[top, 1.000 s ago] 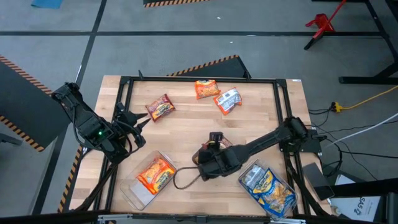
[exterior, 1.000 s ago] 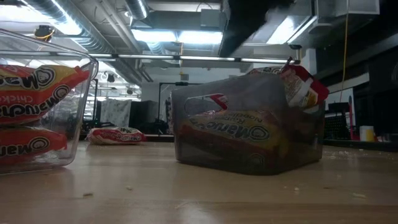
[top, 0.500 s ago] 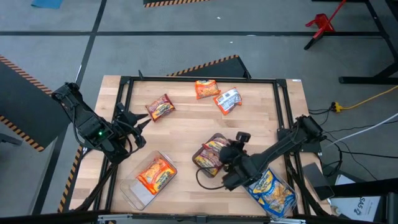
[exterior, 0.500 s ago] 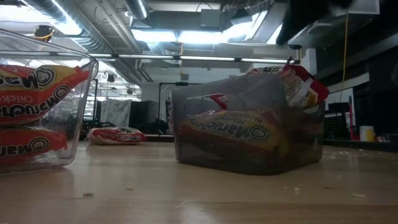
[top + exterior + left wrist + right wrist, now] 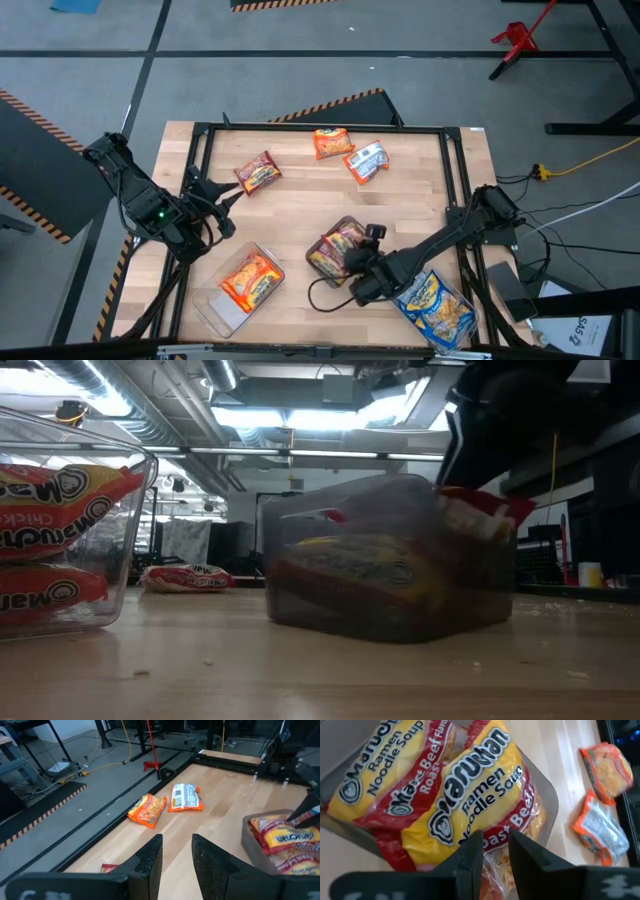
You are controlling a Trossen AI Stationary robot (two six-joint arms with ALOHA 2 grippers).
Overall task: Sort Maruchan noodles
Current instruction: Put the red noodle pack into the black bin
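Observation:
A clear tray point(image 5: 312, 262) in the table's middle holds dark red Maruchan packets point(image 5: 465, 795). One packet point(image 5: 475, 510) sticks up at the tray's right side. My right gripper point(image 5: 348, 268) is slightly open, its fingers over the top packet by the tray's near-right wall point(image 5: 547, 795). It shows dark above that side in the low view point(image 5: 480, 420). My left gripper point(image 5: 222, 195) waits open and empty at the table's left. Loose on the far half lie a dark red packet point(image 5: 258, 173), an orange packet point(image 5: 332, 142) and a white-and-orange packet point(image 5: 368, 160). My right gripper comes slanting down from the table's near right side, and its fingertips point(image 5: 472, 851) stand on the end of the top dark red packet point(image 5: 492, 822) in the tray. The fingers hide the place of contact. The packet lies in the tray, which stands on the table.
A clear tray with orange packets point(image 5: 245, 280) stands at the near left; it also shows in the low view point(image 5: 60, 540). A tray with blue packets point(image 5: 435, 305) stands at the near right, under the right arm. A black frame point(image 5: 320, 128) runs round the table.
My right gripper has drawn back from over the middle tray toward the table's near right, then come back to the tray's near-right side. The tray with the dark red packets has slid a little toward the table's left.

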